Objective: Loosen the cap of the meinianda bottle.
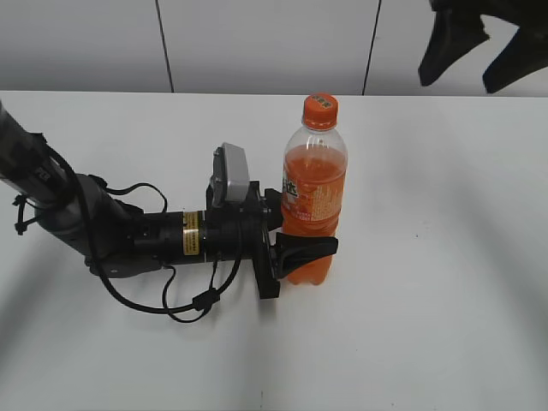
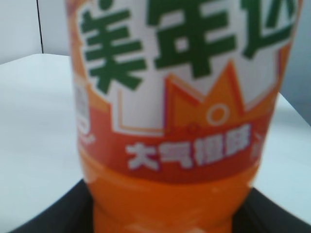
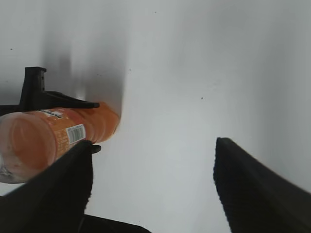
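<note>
in left gripper (image 1: 300,248), meinianda bottle (image 1: 312,205)

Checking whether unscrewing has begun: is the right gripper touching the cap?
No. In the exterior view the right gripper hangs open, up and to the right of the cap, with clear space between them.

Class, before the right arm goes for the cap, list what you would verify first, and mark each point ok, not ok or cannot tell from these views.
1. The meinianda bottle stands upright on the table: ok.
2. The left gripper is shut on the bottle's lower body, a finger on each side: ok.
3. The cap is on and nothing covers it from above: ok.
4. The right gripper is open, fingers wide apart: ok.
5. The right gripper is lined up over the cap: not ok; it hangs high, off to the right.
6. How firmly the left grip holds against twisting: cannot tell.
</note>
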{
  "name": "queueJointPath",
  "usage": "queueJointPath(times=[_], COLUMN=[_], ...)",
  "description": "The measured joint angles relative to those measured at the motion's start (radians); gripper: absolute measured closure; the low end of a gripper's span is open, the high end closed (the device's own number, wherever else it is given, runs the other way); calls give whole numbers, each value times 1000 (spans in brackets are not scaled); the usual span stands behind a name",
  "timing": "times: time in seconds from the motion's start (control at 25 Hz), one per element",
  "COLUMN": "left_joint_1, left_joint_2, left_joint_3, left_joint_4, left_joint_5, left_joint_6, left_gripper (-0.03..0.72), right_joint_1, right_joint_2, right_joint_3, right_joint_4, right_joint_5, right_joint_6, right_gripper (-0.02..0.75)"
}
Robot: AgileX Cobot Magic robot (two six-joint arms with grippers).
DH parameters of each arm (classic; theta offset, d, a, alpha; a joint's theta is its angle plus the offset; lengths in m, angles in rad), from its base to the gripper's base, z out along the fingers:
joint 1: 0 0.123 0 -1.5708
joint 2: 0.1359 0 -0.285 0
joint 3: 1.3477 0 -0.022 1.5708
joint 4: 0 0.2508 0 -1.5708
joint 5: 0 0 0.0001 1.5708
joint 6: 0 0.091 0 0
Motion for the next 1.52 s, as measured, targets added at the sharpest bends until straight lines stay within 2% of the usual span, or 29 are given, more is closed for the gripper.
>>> queueJointPath(times=[0.32, 0.6, 1.32, 1.52], left_joint_1=[-1, -1, -1, -1], left_joint_2=[0, 0, 1, 1], left_joint_3=[0, 0, 0, 0], left_joint_4=[-1, -2, -3, -4], left_joint_5=[0, 0, 0, 0], left_joint_6=[0, 1, 1, 1], left_gripper=[300, 300, 300, 300], right_joint_1=[142, 223, 268, 290], right_joint_2=[53, 96, 140, 140], right_joint_3=[-102, -145, -145, -145], right_joint_4=[18, 26, 31, 26], right_joint_5=[1, 0, 0, 1], right_joint_6=[26, 37, 42, 42], right_gripper=[160, 160, 160, 188])
